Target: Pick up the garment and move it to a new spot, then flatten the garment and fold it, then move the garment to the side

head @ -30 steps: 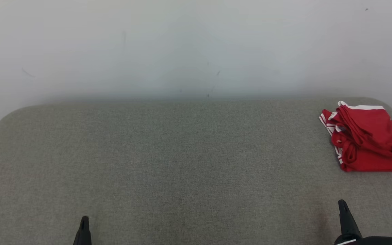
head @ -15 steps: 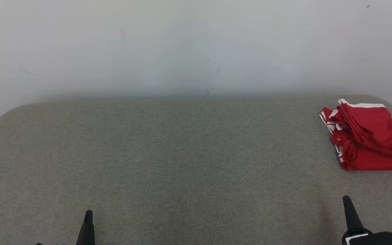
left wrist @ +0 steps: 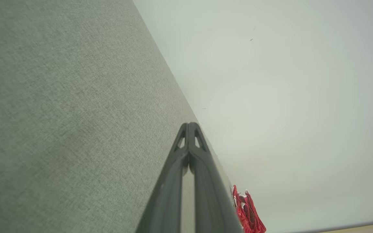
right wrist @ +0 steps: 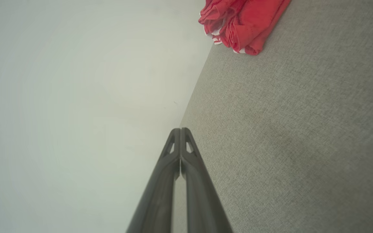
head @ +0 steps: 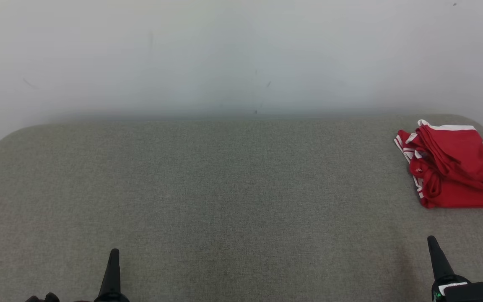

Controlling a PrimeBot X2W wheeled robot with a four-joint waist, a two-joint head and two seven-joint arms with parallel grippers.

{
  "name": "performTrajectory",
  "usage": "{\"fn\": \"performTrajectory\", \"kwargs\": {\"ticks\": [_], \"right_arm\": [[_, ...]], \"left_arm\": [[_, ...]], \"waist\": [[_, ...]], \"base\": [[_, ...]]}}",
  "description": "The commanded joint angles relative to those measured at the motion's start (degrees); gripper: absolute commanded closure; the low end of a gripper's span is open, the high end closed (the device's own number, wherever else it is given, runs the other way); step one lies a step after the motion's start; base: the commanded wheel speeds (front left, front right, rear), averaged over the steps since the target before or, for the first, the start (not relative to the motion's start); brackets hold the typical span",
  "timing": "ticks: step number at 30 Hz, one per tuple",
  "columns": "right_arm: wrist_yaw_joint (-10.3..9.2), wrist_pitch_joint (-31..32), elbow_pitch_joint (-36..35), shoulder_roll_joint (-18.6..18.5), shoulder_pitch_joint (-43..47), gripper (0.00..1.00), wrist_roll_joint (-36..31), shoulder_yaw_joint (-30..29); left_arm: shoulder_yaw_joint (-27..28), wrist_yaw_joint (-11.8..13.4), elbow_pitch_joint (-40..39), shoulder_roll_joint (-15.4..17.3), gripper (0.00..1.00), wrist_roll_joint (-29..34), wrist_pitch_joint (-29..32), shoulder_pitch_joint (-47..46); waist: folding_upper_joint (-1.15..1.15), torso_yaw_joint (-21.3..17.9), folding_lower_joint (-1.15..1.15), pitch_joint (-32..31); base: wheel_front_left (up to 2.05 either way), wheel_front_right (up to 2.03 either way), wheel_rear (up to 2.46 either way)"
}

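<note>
The right hand (head: 433, 242) has its two dark fingers pressed together with nothing between them. The left hand (head: 114, 253) is closed in the same way, and both point forward over the gray fabric counter (head: 224, 188). The red garment (head: 455, 167) with white stripes lies in a loosely folded heap on the counter, ahead of the right hand and a little to its right, not touching it, and well apart from the left hand, far off to that hand's right.
</note>
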Motion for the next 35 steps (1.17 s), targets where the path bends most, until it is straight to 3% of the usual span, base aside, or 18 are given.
{"fn": "performTrajectory", "kwargs": {"ticks": [1, 35], "right_arm": [[-0.07, 0.47, -0.47, -0.34, -0.84, 1.00, 1.32, -0.49], [-0.11, 6.15, -0.74, -0.15, -2.58, 1.00, 16.62, -4.28]], "left_arm": [[-0.04, -0.16, -0.17, -0.11, 1.00, -1.62, 0.24, -0.99], [-0.62, -1.61, 0.57, -1.62, 1.00, -16.69, 2.54, -3.94]], "waist": [[0.00, -0.01, 0.00, 0.05], [0.00, -0.13, 0.00, 1.31]], "base": [[0.00, 0.00, 0.00], [0.00, 0.00, 0.00]]}}
